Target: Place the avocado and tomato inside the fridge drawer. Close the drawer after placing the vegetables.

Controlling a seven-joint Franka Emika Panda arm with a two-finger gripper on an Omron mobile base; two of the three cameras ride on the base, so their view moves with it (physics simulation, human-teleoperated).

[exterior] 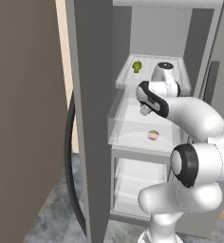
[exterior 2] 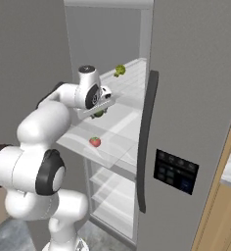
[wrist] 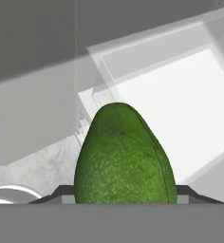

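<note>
The tall grey fridge (exterior: 92,118) stands with its door swung wide, and the wide, shallow, translucent clear-plastic fridge drawer (exterior: 121,129) is pulled out of it, below a flat white shelf (exterior: 152,76) that carries a pale yellow-green lumpy broccoli-like piece (exterior: 137,66) near the back. The white arm reaches in over the drawer, its two-finger gripper (exterior 2: 99,112) hanging above the drawer's open top, near the end farthest from the fridge door (exterior 2: 196,117). The pincer is clamped on the dark green, pebbled oval avocado (wrist: 123,156), which fills the space between its tips in the hand view with the white drawer floor spread behind it. The small glossy red tomato (exterior: 153,135) with its green stem already lies on the drawer floor, towards the front wall and well apart from the avocado. Judging from this, the tomato is done and the avocado release comes next, then the push to shut the drawer. The risk is releasing too close to the drawer's side wall, so the fruit strikes the rim and falls outside; a drop from this height may also let the rounded avocado roll into the tomato. On withdrawal the hand could catch the shelf edge just above it.
</note>
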